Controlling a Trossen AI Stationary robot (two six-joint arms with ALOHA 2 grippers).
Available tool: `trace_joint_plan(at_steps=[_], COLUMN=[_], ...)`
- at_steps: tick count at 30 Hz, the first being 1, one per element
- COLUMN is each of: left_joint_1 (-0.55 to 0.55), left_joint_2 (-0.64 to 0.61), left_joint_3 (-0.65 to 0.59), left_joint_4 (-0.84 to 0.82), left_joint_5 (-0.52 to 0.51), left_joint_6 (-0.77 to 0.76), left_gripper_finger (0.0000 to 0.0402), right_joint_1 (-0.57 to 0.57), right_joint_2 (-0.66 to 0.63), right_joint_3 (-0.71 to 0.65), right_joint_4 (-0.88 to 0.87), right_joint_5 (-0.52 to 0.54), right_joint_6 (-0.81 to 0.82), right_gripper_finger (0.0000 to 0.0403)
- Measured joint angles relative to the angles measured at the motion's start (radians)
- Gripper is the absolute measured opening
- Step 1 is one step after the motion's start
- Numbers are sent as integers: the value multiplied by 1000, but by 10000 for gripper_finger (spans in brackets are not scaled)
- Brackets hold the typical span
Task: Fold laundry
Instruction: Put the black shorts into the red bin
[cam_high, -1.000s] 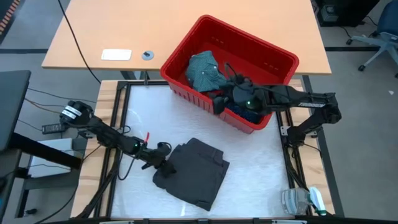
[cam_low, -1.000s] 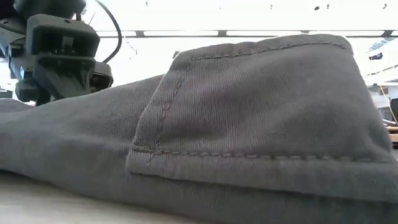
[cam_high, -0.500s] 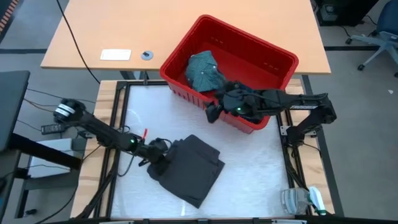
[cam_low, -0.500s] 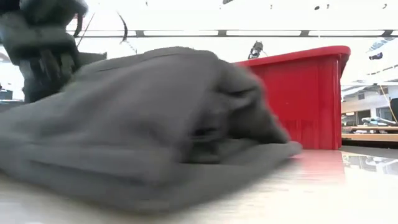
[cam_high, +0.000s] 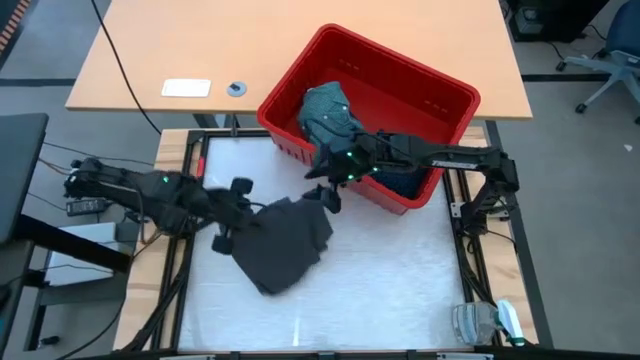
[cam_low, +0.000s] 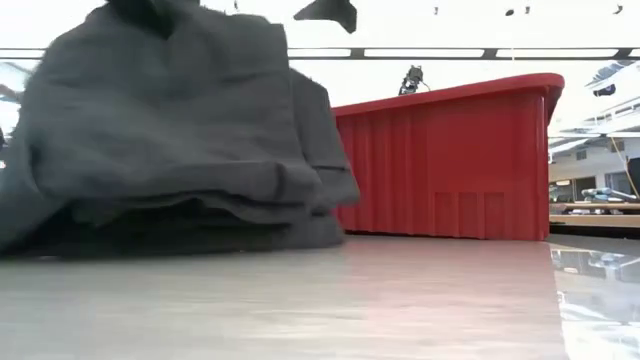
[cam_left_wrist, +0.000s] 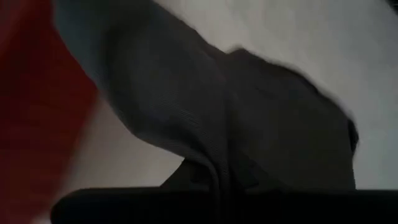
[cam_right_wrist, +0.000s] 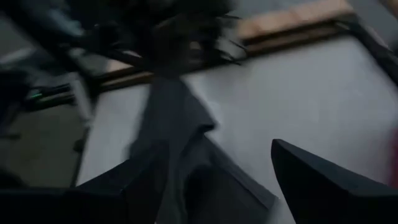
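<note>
Change since a second ago: we see the charcoal grey piece (cam_high: 283, 243) no longer lying flat in the lower middle of the high view; it is bunched, lifted at its upper left edge and shifted up and left.
Left gripper (cam_high: 243, 213): left of centre in the high view, fingers pressed together, pinching the grey piece's raised edge; a second ago it stood spread beside the cloth.
Grey piece, low view (cam_low: 170, 130): we find it heaped on the left, filling that half to the top.
Grey piece, left wrist view (cam_left_wrist: 249, 130): hangs in folds from the dark finger bar along the bottom edge.
Right gripper (cam_high: 322, 192): centre of the high view, just outside the near wall of the red basket (cam_high: 440, 85) and just above the cloth's right edge; fingers spread, holding nothing. Earlier it was over the basket's inside.
Teal-green shirt (cam_high: 328, 110): we see it crumpled in the basket's left part, upper middle of the high view.
Dark garment (cam_high: 405, 183): in the basket's lower corner, partly hidden by the right arm.
In the way: red basket (cam_low: 450, 160) closes off the right half of the low view.
Around: wooden desk (cam_high: 150, 50) at the top, with a white card (cam_high: 187, 88) upper left.
</note>
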Motion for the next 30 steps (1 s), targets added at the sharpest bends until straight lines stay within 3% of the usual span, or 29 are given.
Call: trace_joint_plan(at_steps=[4,11,14,22,24,26,28,30], left_joint_1=[80,253,312,373,379,379,386,405], left_joint_2=[33,138,192,276,280,282,282,282], left_joint_3=[115,189,210,376,415,439,446,448], left_joint_4=[-42,-43,-42,-47,-56,-51,-44,-10], left_joint_5=[-30,-48,-44,-36,-26,-16,-16,-28], left_joint_6=[196,323,347,326,310,304,296,241], left_gripper_finger=[6,9,10,11,12,12,14,19], right_joint_1=[-30,-57,-69,-97,-103,-113,-126,-139], right_joint_2=[39,98,131,218,217,211,199,184], right_joint_3=[0,1,1,0,1,3,3,1], right_joint_4=[123,265,285,220,190,181,182,194], right_joint_5=[-116,-156,-154,-28,-5,-16,-82,-147], right_joint_6=[-78,-217,-237,-181,-143,-113,-96,-103], right_gripper_finger=[286,293,308,335,315,271,192,82])
